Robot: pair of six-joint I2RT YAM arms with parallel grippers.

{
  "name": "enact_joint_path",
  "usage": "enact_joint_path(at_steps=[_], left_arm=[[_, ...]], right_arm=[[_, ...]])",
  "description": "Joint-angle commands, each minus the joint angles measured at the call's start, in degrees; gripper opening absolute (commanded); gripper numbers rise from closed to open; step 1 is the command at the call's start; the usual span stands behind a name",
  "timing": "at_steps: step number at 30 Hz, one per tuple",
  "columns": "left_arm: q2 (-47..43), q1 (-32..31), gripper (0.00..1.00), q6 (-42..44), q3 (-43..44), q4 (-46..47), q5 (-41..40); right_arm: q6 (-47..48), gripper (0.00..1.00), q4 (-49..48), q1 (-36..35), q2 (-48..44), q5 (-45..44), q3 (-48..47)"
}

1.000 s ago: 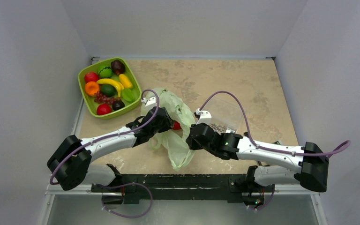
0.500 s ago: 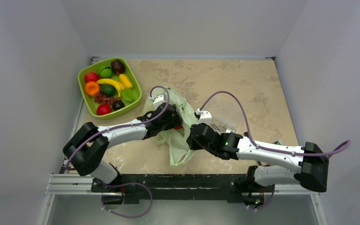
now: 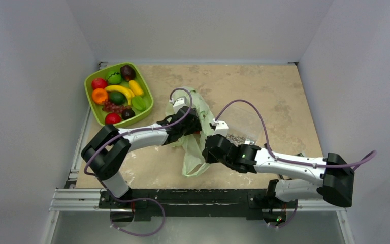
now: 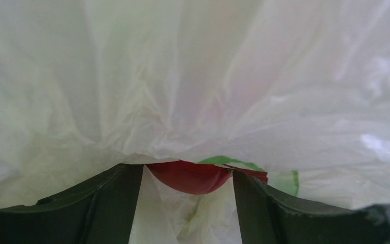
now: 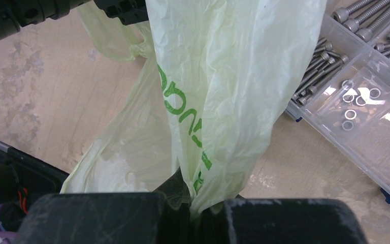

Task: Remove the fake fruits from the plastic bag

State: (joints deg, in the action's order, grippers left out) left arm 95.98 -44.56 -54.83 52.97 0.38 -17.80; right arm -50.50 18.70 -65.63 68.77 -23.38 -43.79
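Left wrist view: my left claw [image 4: 187, 172] is narrowed onto the red fake fruit [image 4: 190, 182], which fills the gap from one dark finger [image 4: 106, 203] to the other and sits right at my tips. Plastic bag [image 4: 183, 76] film drapes over the fruit's top and takes up everything ahead of me. There is a green sliver just behind the fruit. I can't tell whether it is another fruit or print on the bag.

From overhead only a speck of red shows by that claw, whose tips are buried in the bag folds.

Right wrist view: my right claw [image 5: 190, 201] is pinched tight on a gathered fold of the bag, which rises ahead of me. Green lettering [image 5: 183, 107] runs along it, too creased to read. The clear box of screws and washers [image 5: 355, 96] is ahead to my right, cut off at the frame edge.

Only the overhead view shows the green tray of toy fruit [image 3: 92, 111], well apart to the left of both claws. The rest of the bag's contents are hidden in every view.
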Motion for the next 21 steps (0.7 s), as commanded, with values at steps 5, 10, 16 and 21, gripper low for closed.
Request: enact_joint_path(at_steps=[5, 10, 16, 21], left_arm=[[-5.9, 1.1, 0.13, 6.1, -5.8, -2.6, -3.8], [-14.3, 1.0, 0.07, 9.7, -8.5, -6.8, -4.3], [-22.9, 1.2, 0.05, 15.0, -8.9, -14.8, 5.8], [-30.4, 1.2, 0.04, 15.7, -10.4, -22.3, 14.3]], right_arm=[[0.0, 0.00, -1.0, -0.3, -0.8, -0.9, 1.0], [-0.1, 0.00, -1.5, -0.3, -1.2, -2.3, 1.3], [-0.3, 0.00, -2.8, -0.3, 0.9, -3.7, 0.2], [0.2, 0.00, -2.7, -0.3, 2.7, -4.5, -1.7]])
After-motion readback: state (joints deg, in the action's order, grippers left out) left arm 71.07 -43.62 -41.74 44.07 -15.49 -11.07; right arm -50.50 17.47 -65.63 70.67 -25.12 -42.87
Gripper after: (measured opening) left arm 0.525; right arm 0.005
